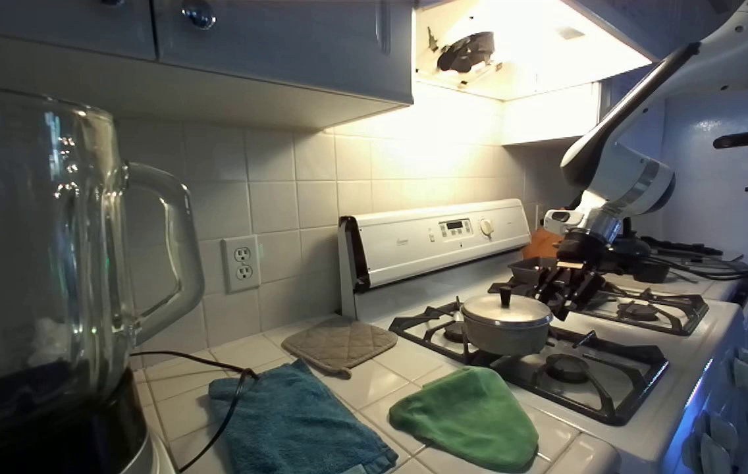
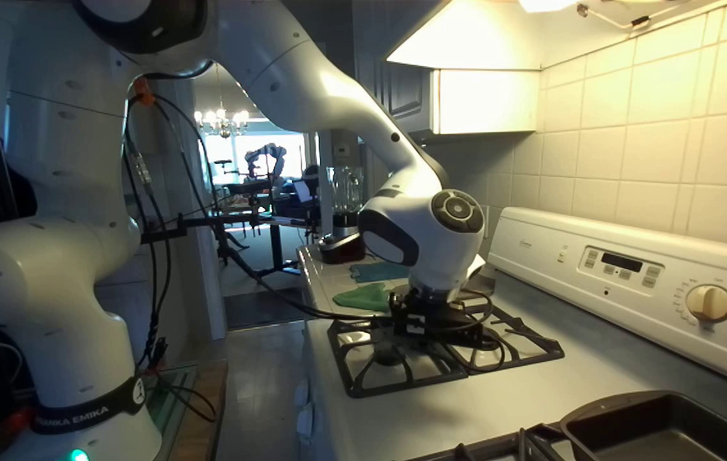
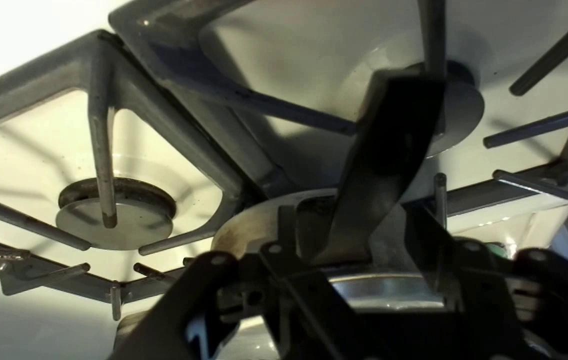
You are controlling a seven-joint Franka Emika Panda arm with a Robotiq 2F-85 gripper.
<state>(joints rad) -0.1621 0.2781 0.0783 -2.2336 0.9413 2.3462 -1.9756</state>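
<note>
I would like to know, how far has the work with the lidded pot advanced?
Looks done: the gripper is down at the pot, whose lid is on. In hand, apparently: the grasp of the handle, which shows between the fingers in the wrist view. Remaining, probably: closing firmly on it, since a gap shows beside one finger; the pot seems to rest on the stove grates.

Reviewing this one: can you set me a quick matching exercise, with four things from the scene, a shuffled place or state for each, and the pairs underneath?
1. Pot
2. Pot holder
3. Blender
4. Gripper

A. Lying flat on the counter
B. At the pot's side handle
C. Lidded, on the stove
D. Upright, clear glass on top

Pairs: 1-C, 2-A, 3-D, 4-B
</note>
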